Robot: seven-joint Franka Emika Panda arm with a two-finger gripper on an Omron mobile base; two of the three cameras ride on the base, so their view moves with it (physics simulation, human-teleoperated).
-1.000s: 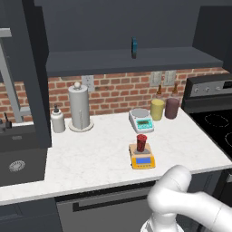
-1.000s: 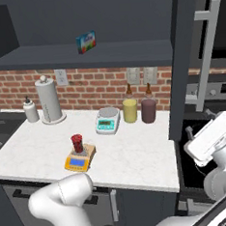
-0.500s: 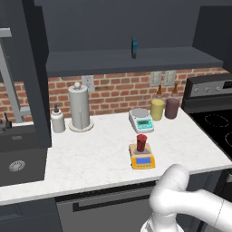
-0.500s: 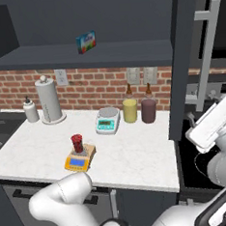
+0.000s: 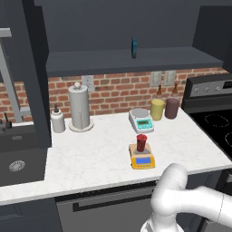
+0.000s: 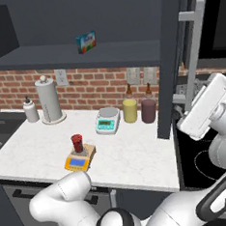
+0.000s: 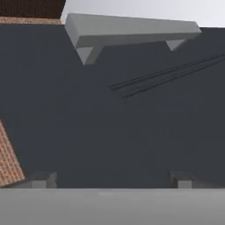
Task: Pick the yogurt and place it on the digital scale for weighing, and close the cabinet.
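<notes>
The yogurt (image 5: 142, 142) already stands on the digital scale (image 5: 142, 157) on the tabletop (image 5: 99, 154), so only the cabinet (image 6: 170, 56) is left to shut, its door open before the empty, released pincer (image 7: 112, 182).

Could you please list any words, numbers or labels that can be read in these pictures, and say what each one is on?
None can be read.
Digital scale: blue display, no legible digits.
White scale: teal display, too small to read.
Colourful box on the cabinet shelf: print too blurred to read.
</notes>
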